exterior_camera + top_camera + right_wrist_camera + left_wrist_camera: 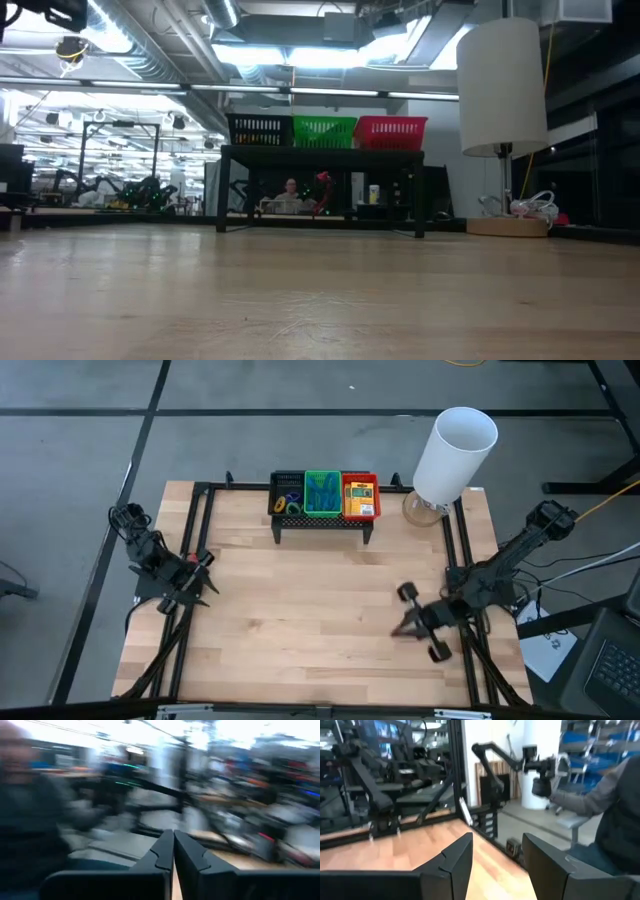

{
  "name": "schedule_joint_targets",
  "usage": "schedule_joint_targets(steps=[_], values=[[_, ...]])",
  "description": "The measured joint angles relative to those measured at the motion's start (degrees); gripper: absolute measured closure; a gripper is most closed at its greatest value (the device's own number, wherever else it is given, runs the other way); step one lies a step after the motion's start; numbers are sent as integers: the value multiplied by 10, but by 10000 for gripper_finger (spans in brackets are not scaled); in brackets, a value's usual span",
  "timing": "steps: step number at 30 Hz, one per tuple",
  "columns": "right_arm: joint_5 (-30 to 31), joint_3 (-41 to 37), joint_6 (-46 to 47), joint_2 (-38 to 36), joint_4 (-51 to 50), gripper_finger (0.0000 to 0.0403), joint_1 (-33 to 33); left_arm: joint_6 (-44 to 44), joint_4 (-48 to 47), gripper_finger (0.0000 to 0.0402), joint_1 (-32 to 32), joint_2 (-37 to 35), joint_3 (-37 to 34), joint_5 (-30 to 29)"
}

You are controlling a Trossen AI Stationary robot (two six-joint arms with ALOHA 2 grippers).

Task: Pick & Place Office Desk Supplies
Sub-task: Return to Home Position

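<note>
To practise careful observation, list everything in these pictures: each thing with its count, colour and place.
table: one, pale wood, under everything
stand: one, black, middle of the table's far edge
black basket: one, on the stand's left end
rings: count unclear, purple and yellow-green, in the black basket
green basket: one, middle of the stand
bands: count unclear, blue, in the green basket
red basket: one, stand's right end
packs: count unclear, yellow, in the red basket
cylinder: one, white, far right corner
persons: at least two, one far behind the table, one close by at its near side
left claw: one, dark, open, table's left edge
right claw: one, dark, shut, near right of table
</note>
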Motion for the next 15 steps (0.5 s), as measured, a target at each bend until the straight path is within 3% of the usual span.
schedule_joint_targets(steps=[2, 5, 8, 12, 15], values=[[63, -25, -5, -22, -3, 389, 3, -2, -4, 233, 0, 0, -7, -1], [33, -75, -69, -56, 63, 389, 5, -6, -6, 233, 0, 0, -17, 9], [1, -130, -77, -72, 131, 390, 5, -10, 2, 233, 0, 0, -21, 25], [24, -171, -52, -73, 179, 389, 6, -17, 7, 233, 0, 0, -21, 63], [41, -184, -50, -73, 178, 389, 6, -16, 47, 233, 0, 0, -49, 57]])
